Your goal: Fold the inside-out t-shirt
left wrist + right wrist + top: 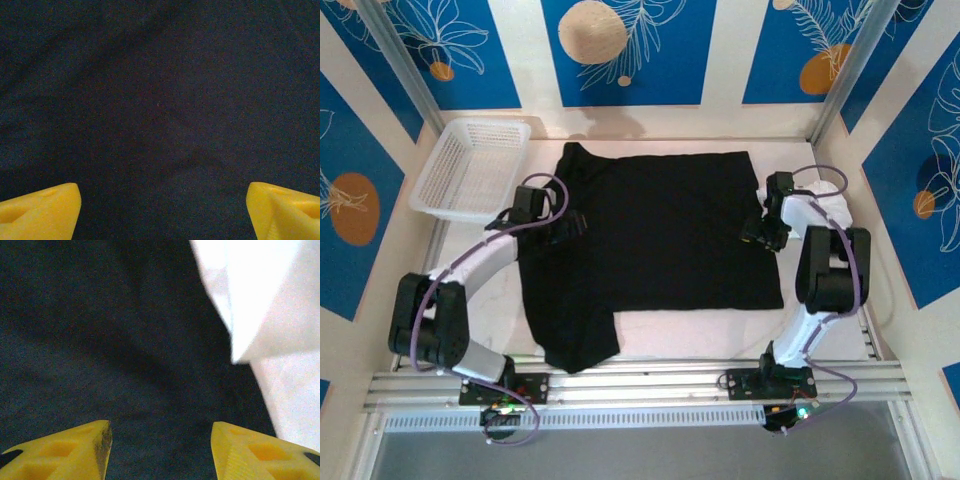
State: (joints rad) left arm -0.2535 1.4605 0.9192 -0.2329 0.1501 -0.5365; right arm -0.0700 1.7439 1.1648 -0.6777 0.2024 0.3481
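SHIRT LAID OUT, ARMS POISED: A black t-shirt (660, 240) lies spread flat across the middle of the white table (700, 328), plain dark face up with no print in sight. One sleeve reaches toward the near edge at lower left, and a second flap of cloth points to the far-left corner. The left gripper (567, 226) hangs over the shirt's left side, its yellow fingers (40, 212) parted wide above bare black cloth and pinching nothing. The right gripper (758, 236) hovers at the shirt's right edge with its own fingertips (65, 452) also apart and empty, just beside a white folded garment (260, 300) that borders the shirt there. A white mesh basket (470, 165) stands at the far left, near the shirt and seemingly not touching it. The shirt looks light, limp and in no way fragile. It will likely sag and drape as soon as it leaves the table, and may drag rather than lift if caught too shallowly. The best holds appear to be the outer edges or corners, shoulder and hem, pinched through the full thickness by both arms together. On the right, the pinch should stay clear of the white garment.
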